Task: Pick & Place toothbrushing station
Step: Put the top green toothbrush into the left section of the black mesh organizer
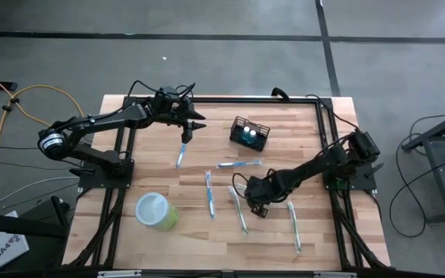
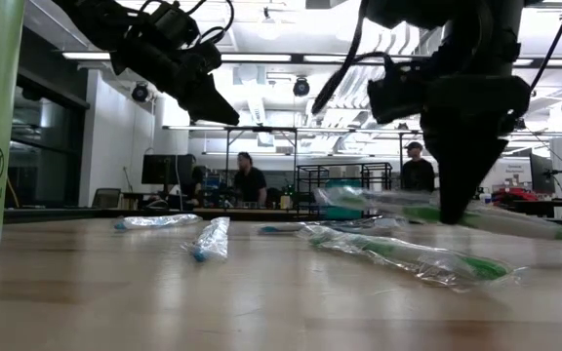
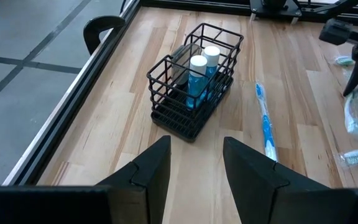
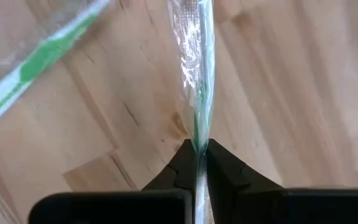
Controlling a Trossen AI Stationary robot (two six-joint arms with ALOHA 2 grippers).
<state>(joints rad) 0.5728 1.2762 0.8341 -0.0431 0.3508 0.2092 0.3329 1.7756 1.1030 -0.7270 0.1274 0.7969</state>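
My left end effector [image 3: 194, 165] hovers open just short of the toothbrushing station [image 3: 193, 78], touching nothing. That wire basket looks light and stiff; I'd pinch a rim wire. Farther from it, my right end effector [image 4: 197, 158] is clamped on a wrapped green toothbrush [image 4: 196, 68].

A light-green cup [image 1: 157, 211] stands on the wooden table [image 1: 207, 123], near its front left corner. Several wrapped toothbrushes lie right of the cup: a blue one [image 1: 209, 194] close by, a green one [image 1: 239, 211] further right, and another green one [image 1: 293, 225] further still. Behind the cup lie a short blue toothbrush [image 1: 181, 155] and a blue one [image 1: 239, 164] turned sideways. People [image 2: 250, 181] sit in the room beyond the table.
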